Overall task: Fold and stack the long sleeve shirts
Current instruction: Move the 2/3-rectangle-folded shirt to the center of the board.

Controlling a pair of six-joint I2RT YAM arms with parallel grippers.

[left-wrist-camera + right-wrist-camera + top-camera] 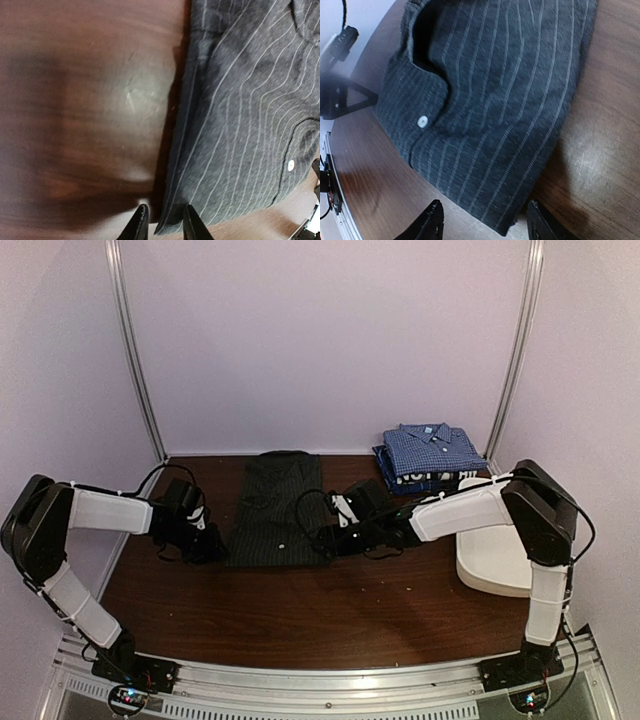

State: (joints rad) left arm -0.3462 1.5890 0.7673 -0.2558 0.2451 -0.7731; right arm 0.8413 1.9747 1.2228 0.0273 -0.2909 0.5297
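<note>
The dark charcoal pinstriped shirt (275, 508) lies folded in a long strip mid-table. My left gripper (213, 543) is at its near left corner. In the left wrist view the fingers (191, 225) stand narrowly apart around the shirt's edge (240, 125), which lies flat. My right gripper (327, 540) is at the near right corner. It is wide open, and the shirt's corner (500, 125) lies between its fingers (431, 224). The blue checked shirt (432, 448) lies folded on the navy shirt with white lettering (425, 478) at the back right.
A white oblong tub (492, 560) stands at the right edge, beside the right arm's elbow. The stack of two shirts sits just behind it. Bare brown table (320, 610) lies in front of the pinstriped shirt. Walls close the back and sides.
</note>
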